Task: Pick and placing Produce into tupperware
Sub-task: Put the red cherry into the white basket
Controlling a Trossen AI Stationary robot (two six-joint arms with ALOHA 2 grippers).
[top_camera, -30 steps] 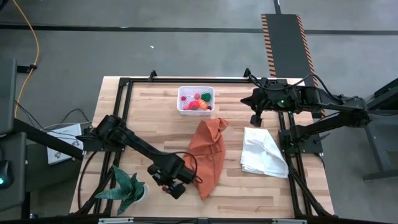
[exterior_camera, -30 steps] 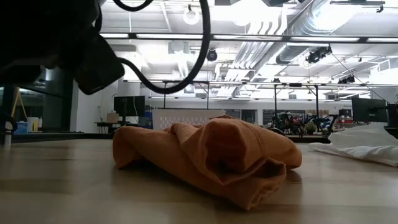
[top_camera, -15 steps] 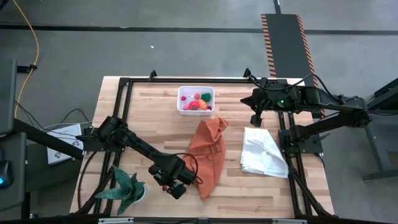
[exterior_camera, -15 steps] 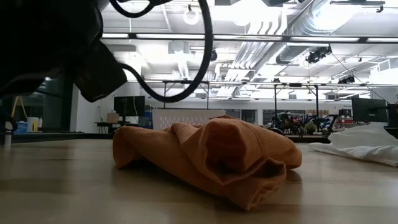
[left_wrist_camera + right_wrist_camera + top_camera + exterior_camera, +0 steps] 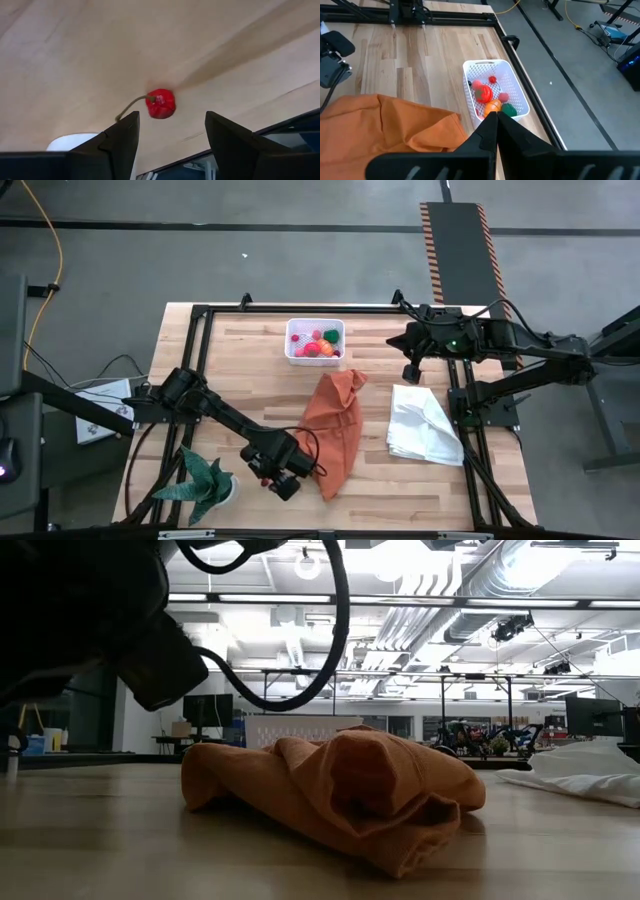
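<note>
High view: I have the left gripper (image 5: 284, 485) low at the near edge of the wooden table (image 5: 250, 380), just beside the orange cloth (image 5: 335, 430), on the cloth's side toward the potted plant (image 5: 205, 485); the tupperware (image 5: 315, 340) sits beyond the cloth's far end, with produce (image 5: 320, 345) of red, orange, pink and green inside. My right gripper (image 5: 410, 370) waits beyond the cloth's far corner, near the white cloth (image 5: 425, 425). Low view: the orange cloth (image 5: 335, 795) is a crumpled heap mid-table, with the white cloth (image 5: 585, 775) off to one side and a bright workshop with ceiling lights and ducts behind. Left wrist view: my fingers (image 5: 120, 137) stand apart with nothing between them, and a red cherry-like piece (image 5: 160, 103) with a thin stem lies on bare wood just ahead of them. Right wrist view: my fingers (image 5: 492, 135) are pressed together and empty; the tupperware (image 5: 517, 87) lies past the cloth's edge.
</note>
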